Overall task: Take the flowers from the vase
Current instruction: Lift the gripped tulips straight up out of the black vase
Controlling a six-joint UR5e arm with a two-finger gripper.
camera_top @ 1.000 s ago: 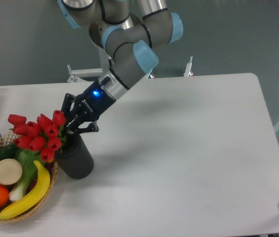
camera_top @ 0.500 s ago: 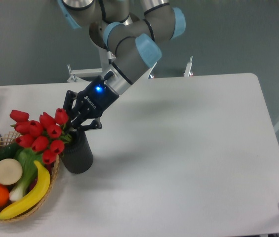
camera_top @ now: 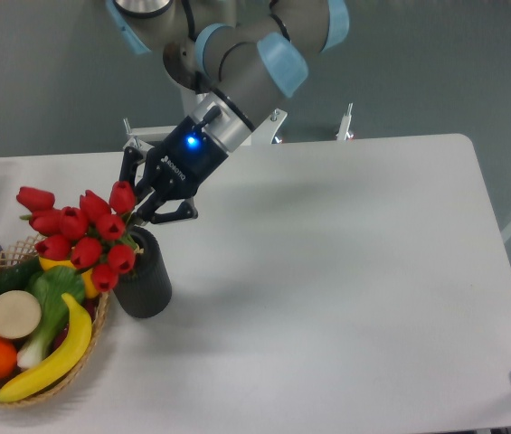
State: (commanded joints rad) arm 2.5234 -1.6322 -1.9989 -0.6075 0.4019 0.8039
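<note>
Your gripper (camera_top: 137, 214) is clenched on the flowers (camera_top: 81, 237), whose stems reach into the vase (camera_top: 143, 275) at the table's left.

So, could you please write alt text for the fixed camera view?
A robot arm's gripper grips a bunch of red tulips by the stems, over a dark ribbed cylindrical vase on a white table. A woven basket of vegetables sits beside it.
</note>
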